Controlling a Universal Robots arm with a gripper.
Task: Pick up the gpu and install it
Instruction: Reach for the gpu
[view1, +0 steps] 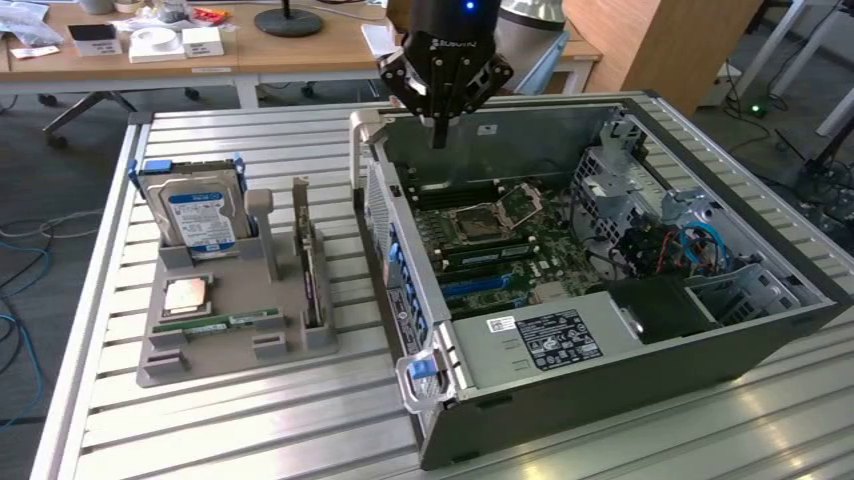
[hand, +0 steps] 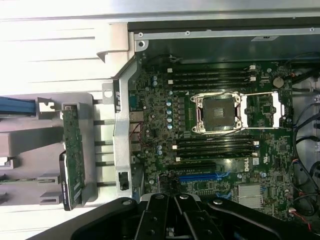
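Observation:
The gpu stands on edge in a slot of the grey holder on the slatted table, its pale bracket end pointing up. From the wrist it appears as a thin green-edged card beside the case wall. My gripper hangs above the inside of the open computer case, to the exterior view's right of the gpu and well apart from it. Its fingers are shut together with nothing between them. The black gripper body looks down on the motherboard.
In the holder are also a silver hard drive with blue label, a square chip and a green memory stick. Inside the case lie the processor socket, a blue slot and cables. Desks stand behind.

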